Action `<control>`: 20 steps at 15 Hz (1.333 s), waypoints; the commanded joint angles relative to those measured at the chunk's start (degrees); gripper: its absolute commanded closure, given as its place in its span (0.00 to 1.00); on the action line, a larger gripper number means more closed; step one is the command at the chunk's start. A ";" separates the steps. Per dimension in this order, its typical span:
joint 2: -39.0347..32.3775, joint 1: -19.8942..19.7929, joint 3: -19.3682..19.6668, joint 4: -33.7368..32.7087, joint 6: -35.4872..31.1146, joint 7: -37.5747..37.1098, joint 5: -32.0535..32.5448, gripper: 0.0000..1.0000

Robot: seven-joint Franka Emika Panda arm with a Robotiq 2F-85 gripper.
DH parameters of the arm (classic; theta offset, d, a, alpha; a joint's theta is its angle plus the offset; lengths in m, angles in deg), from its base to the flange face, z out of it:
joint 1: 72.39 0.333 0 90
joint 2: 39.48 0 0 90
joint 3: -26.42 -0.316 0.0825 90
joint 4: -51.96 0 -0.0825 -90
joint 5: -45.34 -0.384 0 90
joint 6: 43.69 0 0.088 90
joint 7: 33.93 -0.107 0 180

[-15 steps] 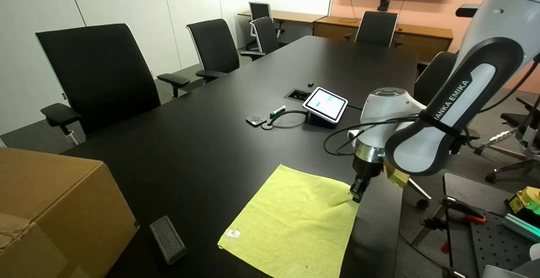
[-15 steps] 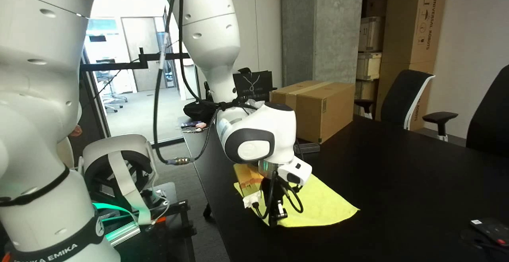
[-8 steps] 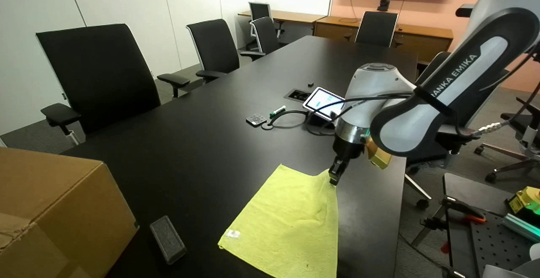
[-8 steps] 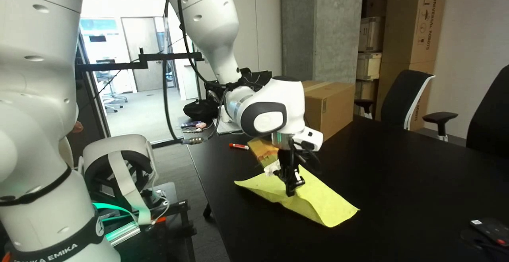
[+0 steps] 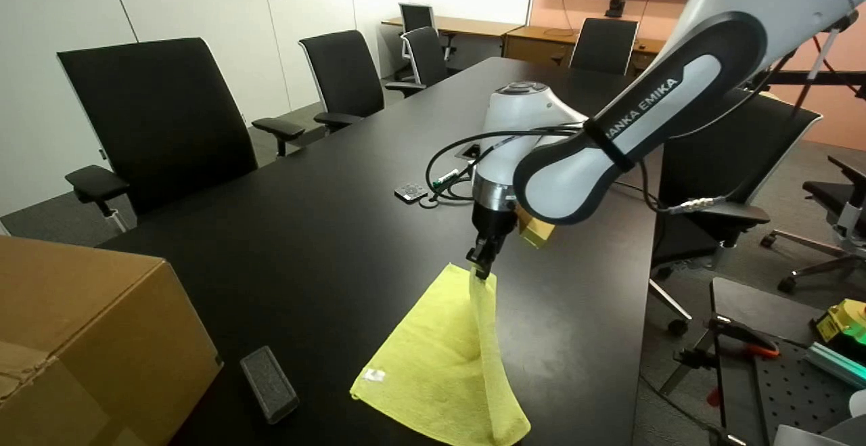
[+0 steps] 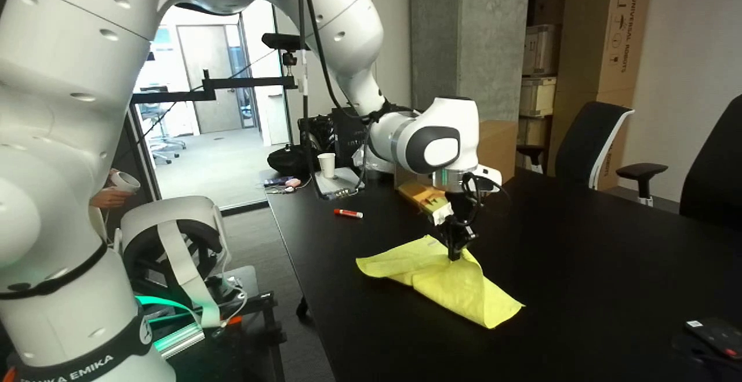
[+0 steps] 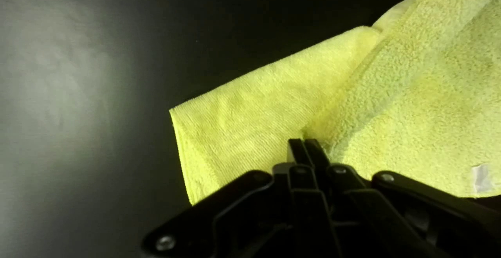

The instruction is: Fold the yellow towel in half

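The yellow towel lies on the black table, with one side lifted and curled over the rest. It also shows in an exterior view, with raised folds. A white tag marks a flat corner. My gripper is shut on a towel edge or corner, which it holds a little above the table near the far end of the cloth. In the wrist view the fingertips are close together, with a towel ridge running away from them. The smooth underside shows on the left, the fluffy face on the right. The pinched cloth is mostly hidden.
A cardboard box and a dark grey block stand on the table near the towel's tagged side. A green marker and small square device lie beyond. A red marker and a remote also lie on the table.
My gripper has moved across the towel toward its opposite side and lifted slightly, drawing the held part with it. The towel has gone from nearly flat to partly curled over.
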 commanded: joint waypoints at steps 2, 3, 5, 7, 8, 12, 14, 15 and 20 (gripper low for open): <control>-11.26 3.16 3.61 -15.12 7.18 -5.72 2.95 0.96; -13.15 3.35 4.08 -17.46 8.01 -6.61 2.78 0.96; -16.35 3.59 5.02 -21.81 9.04 -8.57 2.32 0.95; -17.98 3.51 5.51 -24.65 10.04 -9.72 2.06 0.95; -18.97 3.50 5.82 -26.04 10.17 -10.50 1.98 0.94; -16.86 4.26 5.76 -24.58 9.47 -10.89 2.58 0.61; -14.94 5.43 5.89 -22.52 8.90 -10.89 3.39 0.46; -14.16 6.06 6.01 -21.83 8.92 -11.14 3.79 0.37; -7.35 8.23 2.20 -13.19 8.93 -5.77 5.50 0.02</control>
